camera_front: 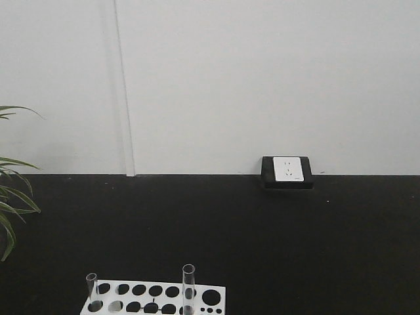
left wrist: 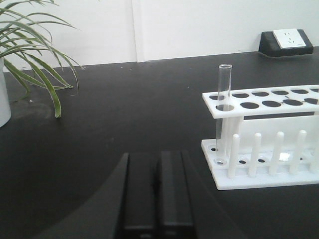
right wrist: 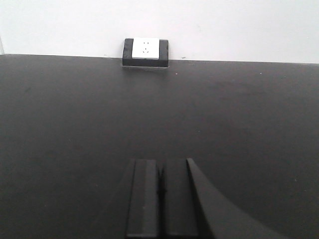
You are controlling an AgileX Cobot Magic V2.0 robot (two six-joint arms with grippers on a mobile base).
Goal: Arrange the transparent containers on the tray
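Note:
Two transparent containers stand upright in a white perforated rack (camera_front: pixel 157 298) at the bottom of the front view: a thin test tube (camera_front: pixel 92 289) at its left end and a wider, taller one (camera_front: pixel 188 287) near the middle. The left wrist view shows the rack (left wrist: pixel 264 134) to the right, with one tube (left wrist: pixel 223 107) in its near corner hole. My left gripper (left wrist: pixel 156 157) is shut and empty, low over the black table, left of the rack. Over bare black table my right gripper (right wrist: pixel 160 163) is shut with nothing in it. The tray is the white rack.
A potted plant with long green leaves (left wrist: pixel 37 55) stands at the table's left, its leaves also at the left edge of the front view (camera_front: pixel 13 197). A power socket box (camera_front: pixel 286 171) sits against the white wall at the table's back edge.

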